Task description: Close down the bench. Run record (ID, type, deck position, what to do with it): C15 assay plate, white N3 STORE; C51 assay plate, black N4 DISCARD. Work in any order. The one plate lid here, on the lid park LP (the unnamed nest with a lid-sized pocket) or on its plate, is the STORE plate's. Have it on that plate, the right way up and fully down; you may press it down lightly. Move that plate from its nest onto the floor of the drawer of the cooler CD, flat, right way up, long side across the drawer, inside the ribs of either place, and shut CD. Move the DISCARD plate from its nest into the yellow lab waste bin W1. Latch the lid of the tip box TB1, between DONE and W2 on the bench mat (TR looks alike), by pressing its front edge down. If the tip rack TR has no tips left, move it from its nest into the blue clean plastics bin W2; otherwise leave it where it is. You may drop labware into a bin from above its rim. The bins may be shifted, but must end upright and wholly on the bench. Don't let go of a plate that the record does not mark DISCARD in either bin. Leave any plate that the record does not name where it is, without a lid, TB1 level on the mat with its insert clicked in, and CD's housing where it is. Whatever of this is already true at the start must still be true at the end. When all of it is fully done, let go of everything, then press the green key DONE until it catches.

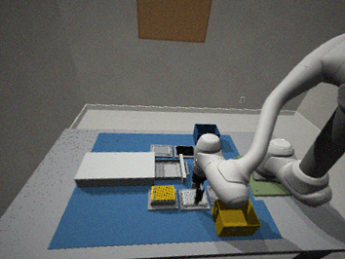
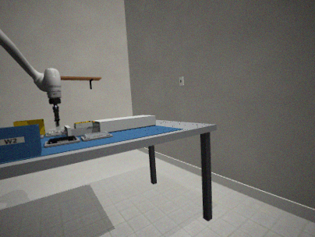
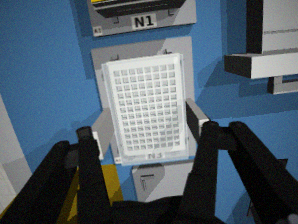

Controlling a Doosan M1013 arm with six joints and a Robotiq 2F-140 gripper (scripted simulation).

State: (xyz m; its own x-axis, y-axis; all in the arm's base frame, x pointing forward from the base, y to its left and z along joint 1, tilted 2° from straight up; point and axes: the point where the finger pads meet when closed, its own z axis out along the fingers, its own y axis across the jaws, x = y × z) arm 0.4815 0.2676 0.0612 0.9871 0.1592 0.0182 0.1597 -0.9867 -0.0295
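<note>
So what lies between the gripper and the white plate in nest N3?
The clear plate lid. The gripper is shut on its sides, and it covers the white plate. The wrist view shows this; whether the lid is fully down I cannot tell.

Clear glossy plastic lid (image 3: 184, 95) over matt white plate (image 3: 148, 110).
</note>
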